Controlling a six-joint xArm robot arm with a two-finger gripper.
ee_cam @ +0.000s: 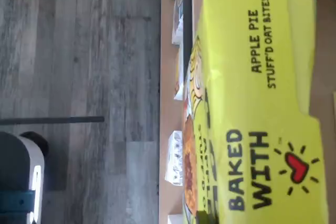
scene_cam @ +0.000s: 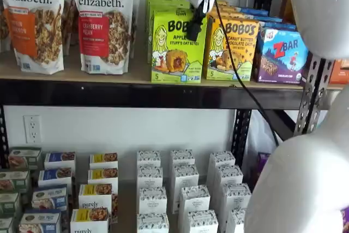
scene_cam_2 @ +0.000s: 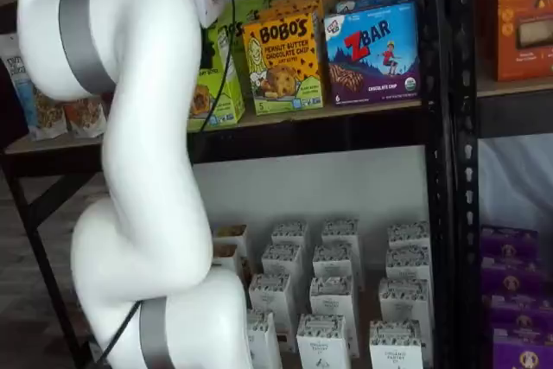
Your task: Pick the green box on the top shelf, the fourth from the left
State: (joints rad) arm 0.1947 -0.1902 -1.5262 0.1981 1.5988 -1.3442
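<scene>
The green box (scene_cam: 174,47) stands upright at the front of the top shelf (scene_cam: 109,75), with more green cartons behind it. My gripper (scene_cam: 194,30) comes down from above onto its top right corner, one black finger lying over the front face, and is shut on the box. The wrist view shows the green box (ee_cam: 252,114) on its right side, reading "APPLE PIE STUFF'D OAT BITES". In a shelf view my white arm covers most of the green box (scene_cam_2: 216,97), and the fingers are not clear there.
A yellow-orange Bobo's box (scene_cam: 232,47) stands tight against the green box's right, then a blue Zbar box (scene_cam: 281,55). Granola bags (scene_cam: 103,20) stand to its left. Small white cartons (scene_cam: 185,195) fill the lower level. My arm (scene_cam_2: 138,170) stands before the shelves.
</scene>
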